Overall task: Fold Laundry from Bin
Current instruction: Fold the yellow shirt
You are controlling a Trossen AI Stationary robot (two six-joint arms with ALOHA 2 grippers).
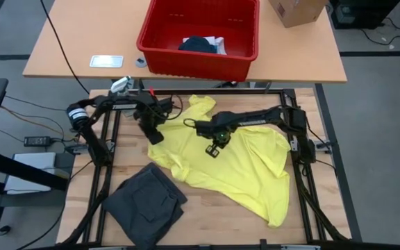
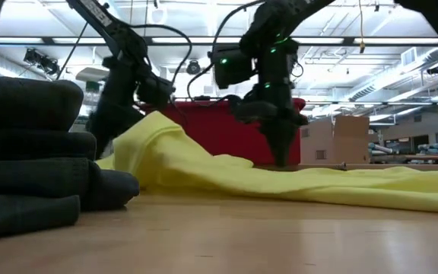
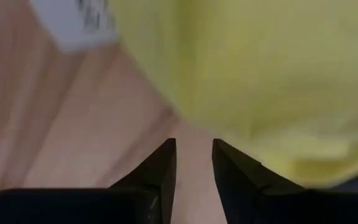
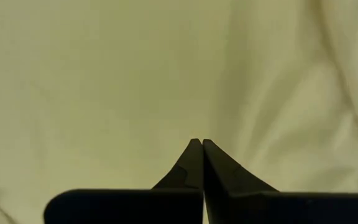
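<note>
A bright yellow shirt [image 1: 235, 167] lies spread and wrinkled on the wooden table. A dark grey garment [image 1: 144, 205] lies folded at the near left. The red bin [image 1: 200, 35] stands on the far table with a dark garment [image 1: 196, 44] and a white one [image 1: 217, 43] inside. My left gripper [image 1: 155, 136] is open just off the shirt's left edge, over bare wood [image 3: 194, 149]. My right gripper [image 1: 214, 148] is shut and points down onto the middle of the shirt [image 4: 197, 142]. My right gripper comes at the yellow shirt from above, pointing down. Its shut fingertips [image 2: 281, 158] meet the shirt's flat middle part [image 4: 191, 118], which lies on the table. I cannot tell whether any cloth is caught between the tips.
A brown cardboard box [image 1: 296, 10] stands at the far right beside the bin. A small pale tray [image 1: 107, 61] lies on the far table at the left. A black frame [image 1: 106, 160] runs around the work table. There is bare wood at the near middle [image 1: 214, 215].
</note>
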